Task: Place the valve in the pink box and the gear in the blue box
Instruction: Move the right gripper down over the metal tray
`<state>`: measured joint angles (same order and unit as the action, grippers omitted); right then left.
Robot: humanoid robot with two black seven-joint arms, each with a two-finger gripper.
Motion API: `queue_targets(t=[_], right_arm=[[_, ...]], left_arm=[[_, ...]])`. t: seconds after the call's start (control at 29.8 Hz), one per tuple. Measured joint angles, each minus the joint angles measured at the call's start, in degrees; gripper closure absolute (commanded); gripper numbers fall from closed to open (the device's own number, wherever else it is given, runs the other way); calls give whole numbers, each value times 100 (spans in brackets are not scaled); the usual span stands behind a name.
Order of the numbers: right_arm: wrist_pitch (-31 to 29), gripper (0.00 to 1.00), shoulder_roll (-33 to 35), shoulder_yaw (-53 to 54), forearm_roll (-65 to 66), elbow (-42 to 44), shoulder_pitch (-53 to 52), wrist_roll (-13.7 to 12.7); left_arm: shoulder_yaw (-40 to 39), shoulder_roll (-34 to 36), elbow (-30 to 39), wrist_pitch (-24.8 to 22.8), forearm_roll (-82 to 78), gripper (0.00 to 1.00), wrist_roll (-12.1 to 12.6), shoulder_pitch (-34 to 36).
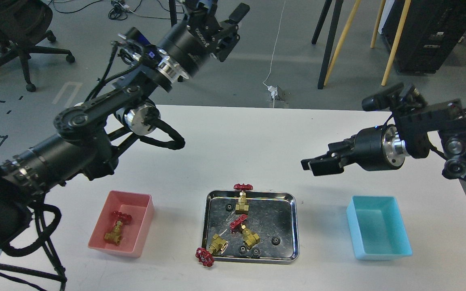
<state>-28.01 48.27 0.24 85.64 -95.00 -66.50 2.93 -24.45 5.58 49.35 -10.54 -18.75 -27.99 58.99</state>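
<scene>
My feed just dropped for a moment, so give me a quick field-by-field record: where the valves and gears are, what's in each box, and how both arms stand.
pink box: one valve inside
blue box: nothing visible inside
steel tray: three valves, four gears visible
valve at tray's far edge: red handwheel over the rim
middle valve: inside tray
valve at tray's near-left corner: handwheel hanging outside rim
gears
left gripper: raised beyond the table's far edge, jaws open, holding nothing
right gripper: above table, between tray and blue box; jaw state unclear

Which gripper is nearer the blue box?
Right. The right gripper hangs just above and left of the blue box; the left gripper is raised far off, beyond the table's opposite side.
</scene>
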Motion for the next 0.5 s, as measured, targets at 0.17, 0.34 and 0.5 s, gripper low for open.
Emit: queue_targets(t=[0.17, 0.34, 0.5], right_arm=[[1, 24, -200, -380, 304, -61, 57, -252], [1, 33, -556, -693, 386, -73, 67, -484], [1, 35, -1040, -1079, 516, -68, 64, -581]], left_arm=[[14, -458, -526, -5, -174, 26, 0, 0], [298, -505, -545, -11, -343, 24, 0, 0], [462, -539, -531, -13, -358, 23, 0, 60]])
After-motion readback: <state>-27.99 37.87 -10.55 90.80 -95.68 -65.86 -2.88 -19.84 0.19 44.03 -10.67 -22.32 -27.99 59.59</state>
